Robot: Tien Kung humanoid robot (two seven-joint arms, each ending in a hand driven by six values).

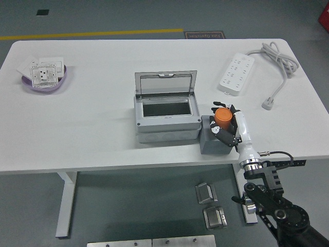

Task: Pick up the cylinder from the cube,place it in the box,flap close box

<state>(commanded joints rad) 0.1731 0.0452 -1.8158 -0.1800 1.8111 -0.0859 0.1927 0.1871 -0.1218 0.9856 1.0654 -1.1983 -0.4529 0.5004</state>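
right hand wrapped on the orange cylinder atop the grey cube, near edge. box just at nine o'clock, touching the cube, lid upright. power strip at twelve, purple bowl far at ten.

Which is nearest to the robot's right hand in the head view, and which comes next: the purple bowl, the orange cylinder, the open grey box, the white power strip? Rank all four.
1. Orange cylinder: within the right hand's fingers, on the grey cube.
2. Open grey box: just left of the cube.
3. White power strip: far side, beyond the hand.
4. Purple bowl: far left corner.
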